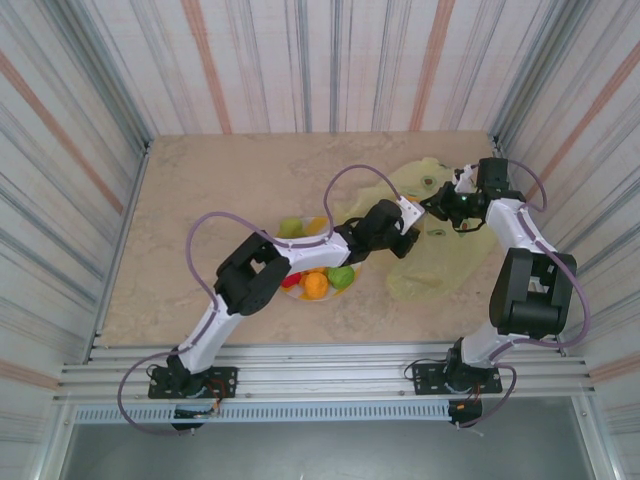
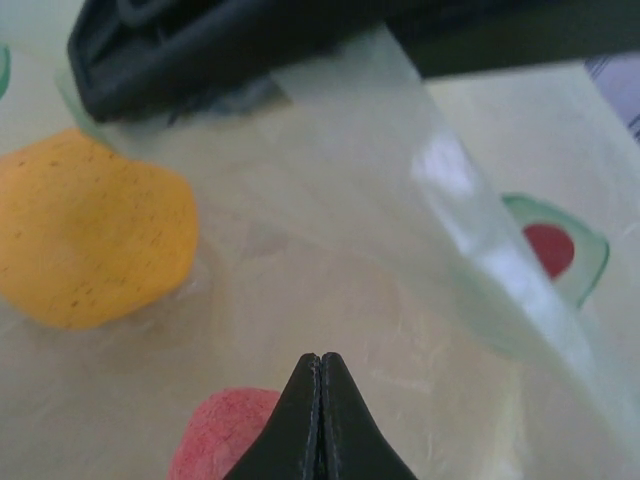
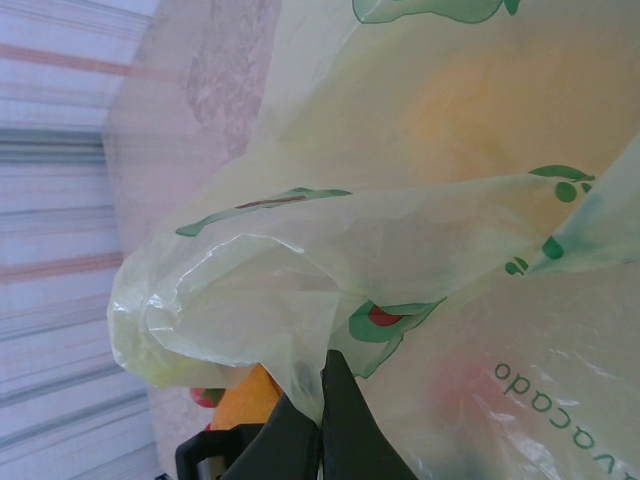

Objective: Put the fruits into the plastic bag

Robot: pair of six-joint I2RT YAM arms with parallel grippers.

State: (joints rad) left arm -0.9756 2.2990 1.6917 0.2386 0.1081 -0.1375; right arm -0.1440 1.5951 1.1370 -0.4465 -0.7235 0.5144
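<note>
The yellow-green plastic bag [image 1: 445, 250] lies at the right of the table. My right gripper [image 1: 432, 207] [image 3: 322, 368] is shut on a fold of its rim and holds the mouth lifted. My left gripper [image 1: 404, 240] [image 2: 320, 357] reaches into that mouth, shut with nothing between its fingers. Inside the bag, an orange fruit [image 2: 90, 240] lies to the left of the left gripper's tips and a red fruit [image 2: 222, 437] just below them. Green fruits [image 1: 341, 277], orange fruits [image 1: 315, 287] and a red fruit [image 1: 292, 281] sit on the plate [image 1: 300, 297], partly under the left arm.
The left arm stretches diagonally over the plate toward the bag. The right arm bends in from the right wall. Striped walls close in the table on three sides. Bare tabletop [image 1: 200, 190] spreads to the left and back.
</note>
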